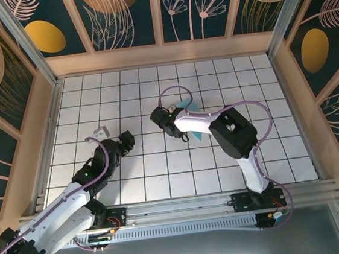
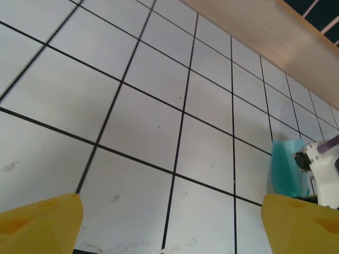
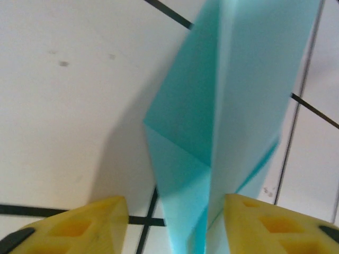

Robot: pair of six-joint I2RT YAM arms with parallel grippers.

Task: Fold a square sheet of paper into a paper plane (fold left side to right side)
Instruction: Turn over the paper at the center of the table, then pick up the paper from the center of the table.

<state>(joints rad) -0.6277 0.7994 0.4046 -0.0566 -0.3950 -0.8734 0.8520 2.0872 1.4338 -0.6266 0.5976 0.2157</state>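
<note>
The paper plane (image 3: 222, 106) is light cyan-blue paper folded into a pointed shape with creased flaps, resting on the white grid tiles. Its narrow end sits between the yellow fingers (image 3: 79, 227) of my right gripper (image 3: 175, 233), whose jaws stand apart with a gap on the left side of the paper. From above, the right gripper (image 1: 184, 136) is near the table's middle, and cyan paper (image 1: 187, 106) peeks out on both sides of its arm. My left gripper (image 1: 126, 141) hovers to the left, open and empty. The left wrist view catches the paper (image 2: 288, 169) far right.
Wooden walls (image 1: 162, 54) close in the tiled table (image 1: 123, 89) at the back and sides. An aluminium rail (image 1: 184, 207) runs along the near edge. The right arm's purple cable (image 1: 181, 89) loops above the paper.
</note>
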